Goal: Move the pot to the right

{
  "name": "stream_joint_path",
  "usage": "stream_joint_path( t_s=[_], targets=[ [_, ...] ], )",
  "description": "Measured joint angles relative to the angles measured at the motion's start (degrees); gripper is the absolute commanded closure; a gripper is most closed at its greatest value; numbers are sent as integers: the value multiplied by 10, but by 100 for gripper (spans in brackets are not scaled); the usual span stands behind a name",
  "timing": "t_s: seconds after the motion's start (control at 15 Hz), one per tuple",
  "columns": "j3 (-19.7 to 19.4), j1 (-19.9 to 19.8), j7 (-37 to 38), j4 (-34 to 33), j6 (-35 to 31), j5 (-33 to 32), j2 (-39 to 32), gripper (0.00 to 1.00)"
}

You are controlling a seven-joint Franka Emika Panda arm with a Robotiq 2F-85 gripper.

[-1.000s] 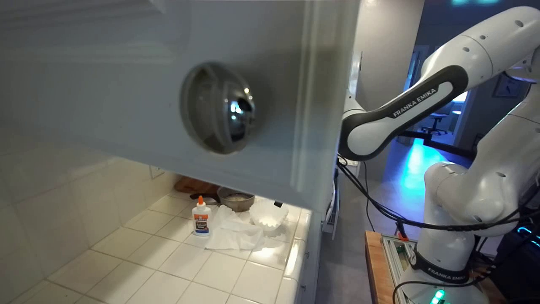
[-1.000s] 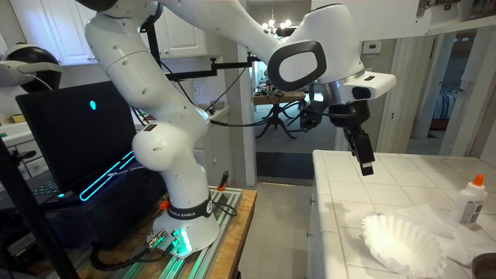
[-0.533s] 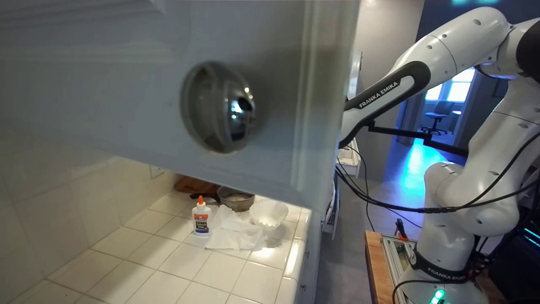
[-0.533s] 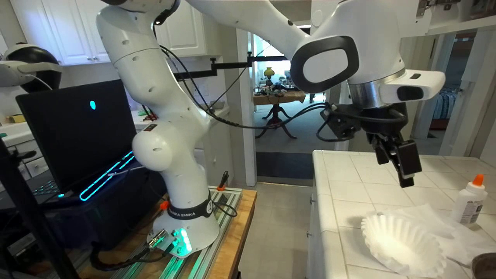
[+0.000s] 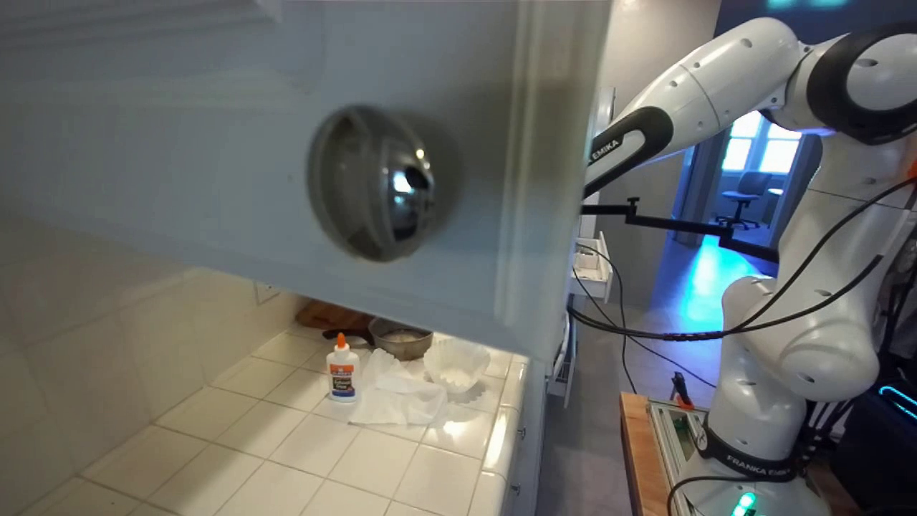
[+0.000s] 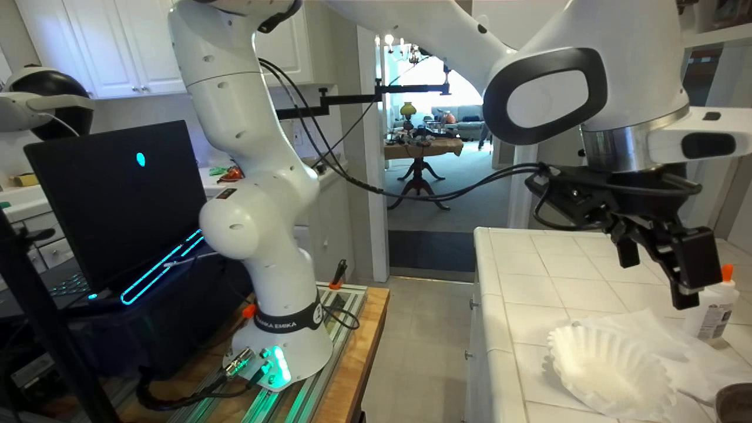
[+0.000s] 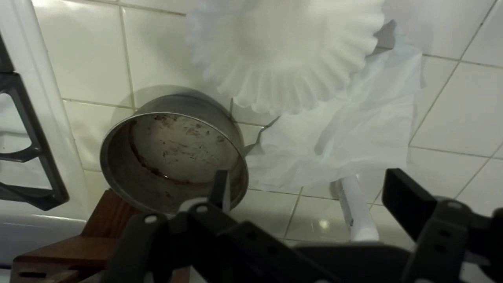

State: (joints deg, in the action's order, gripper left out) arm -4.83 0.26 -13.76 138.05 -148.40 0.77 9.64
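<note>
Pot (image 7: pixel 180 145) upright on the tiled counter (image 7: pixel 459 114), toward nine o'clock in your wrist view. You have the gripper (image 7: pixel 308 188) spread wide, holding nothing — presumably to straddle the pot's wall. Crumpled paper (image 7: pixel 346 137) at the pot's three o'clock, white fluted filter (image 7: pixel 287 47) between one and two — likely obstacles rightward.

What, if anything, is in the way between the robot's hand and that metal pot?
Nothing visible is. In the wrist view, no object shows between the open hand and the pot. The fluted white paper and the crumpled white sheet lie beside the pot, not over it.
</note>
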Motion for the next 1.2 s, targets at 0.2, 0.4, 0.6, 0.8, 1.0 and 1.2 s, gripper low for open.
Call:
stream_joint_path(
  t_s=[0.2,0.4,0.6,0.8,1.0,1.2],
  targets=[
    [0,-11,11,-19,-8,0,-39,0],
    [0,-18,13,-40,-16,0,-79,0],
    [0,-24,-4,-67,-17,0,-113,0],
    [0,-30,-32,-95,-17,3,-142,0],
    [5,-36,-66,-116,-17,10,-169,0],
    [14,-42,-92,-131,-19,11,-195,0]
  ],
)
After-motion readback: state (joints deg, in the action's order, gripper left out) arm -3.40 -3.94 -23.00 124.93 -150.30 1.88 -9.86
